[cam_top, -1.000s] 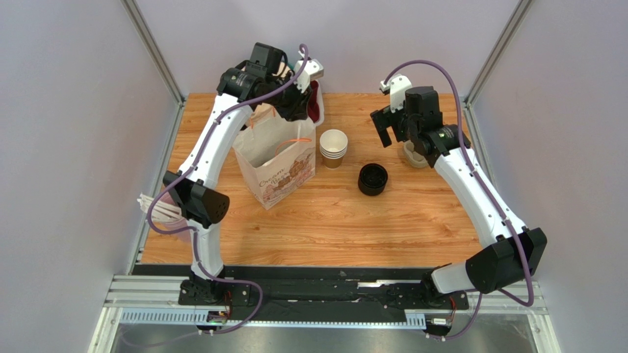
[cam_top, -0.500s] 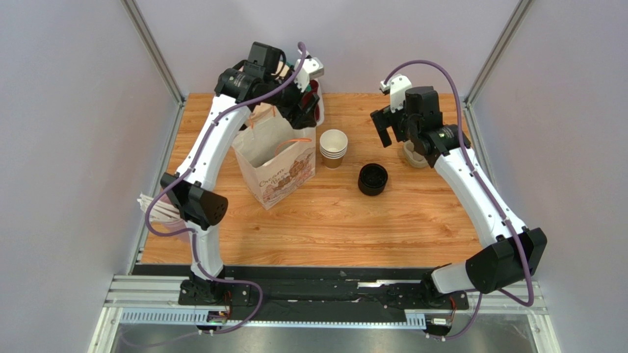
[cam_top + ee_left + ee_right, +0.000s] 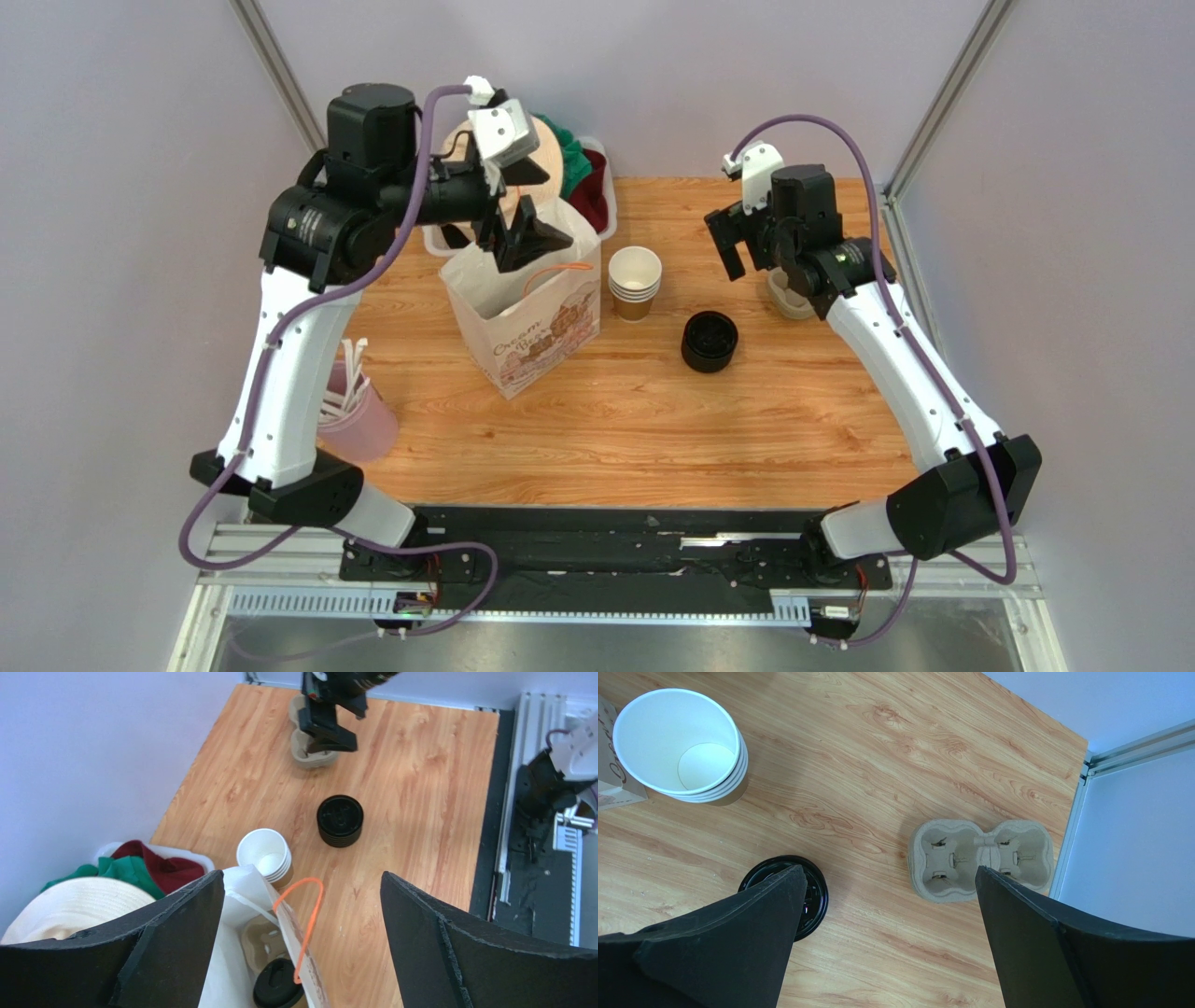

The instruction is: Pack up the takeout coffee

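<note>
The takeout coffee (image 3: 278, 986) stands inside the white paper bag (image 3: 522, 319). Only its black lid shows, in the left wrist view, beside a cardboard carrier (image 3: 264, 941) on the bag's floor. My left gripper (image 3: 526, 249) hangs open above the bag's mouth, apart from the cup; in its own view the left gripper (image 3: 302, 878) holds nothing between its fingers. My right gripper (image 3: 737, 252) hovers open at the back right, over bare wood (image 3: 889, 871) between a stack of black lids (image 3: 784, 896) and an empty carrier (image 3: 980, 857).
A stack of empty paper cups (image 3: 634, 280) stands just right of the bag, with the black lids (image 3: 710, 340) in front of it. A bin of cloths and a hat (image 3: 578, 165) sits behind the bag. A pink cup of straws (image 3: 358, 416) stands at the left edge.
My left gripper has opened and risen higher above the bag, the arm swinging up and to the left. The coffee stays in the bag. The right arm has not moved.
</note>
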Robot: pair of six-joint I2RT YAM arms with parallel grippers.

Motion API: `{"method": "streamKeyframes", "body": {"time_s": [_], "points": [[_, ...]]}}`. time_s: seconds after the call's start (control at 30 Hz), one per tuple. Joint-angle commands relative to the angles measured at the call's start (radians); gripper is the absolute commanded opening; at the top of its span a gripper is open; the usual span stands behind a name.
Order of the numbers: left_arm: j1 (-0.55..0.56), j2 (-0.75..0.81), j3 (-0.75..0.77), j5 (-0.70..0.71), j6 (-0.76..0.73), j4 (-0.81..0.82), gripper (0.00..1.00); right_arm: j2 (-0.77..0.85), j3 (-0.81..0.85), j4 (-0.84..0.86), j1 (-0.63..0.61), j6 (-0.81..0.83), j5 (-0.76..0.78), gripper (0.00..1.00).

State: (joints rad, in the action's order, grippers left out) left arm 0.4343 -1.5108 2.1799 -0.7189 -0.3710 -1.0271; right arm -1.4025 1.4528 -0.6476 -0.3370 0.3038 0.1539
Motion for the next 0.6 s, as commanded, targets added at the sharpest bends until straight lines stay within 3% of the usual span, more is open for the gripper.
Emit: {"method": "streamKeyframes", "body": {"time_s": [0.0, 0.1, 0.33, 0.57], "points": [[0.020, -0.026, -0.092, -0.063, -0.071, -0.040, 0.86, 0.039, -0.005, 0.037, -0.008, -0.005, -0.013, 0.99], [0.024, -0.043, -0.134, -0.051, -0.086, -0.051, 0.75, 0.039, -0.005, 0.037, -0.008, -0.006, -0.014, 0.99], [0.030, -0.094, -0.137, -0.016, -0.111, -0.051, 0.75, 0.039, -0.005, 0.034, -0.008, -0.008, -0.016, 0.99], [0.040, -0.114, -0.132, -0.043, -0.143, -0.086, 0.66, 0.037, -0.006, 0.037, -0.008, -0.006, -0.014, 0.99]]}}
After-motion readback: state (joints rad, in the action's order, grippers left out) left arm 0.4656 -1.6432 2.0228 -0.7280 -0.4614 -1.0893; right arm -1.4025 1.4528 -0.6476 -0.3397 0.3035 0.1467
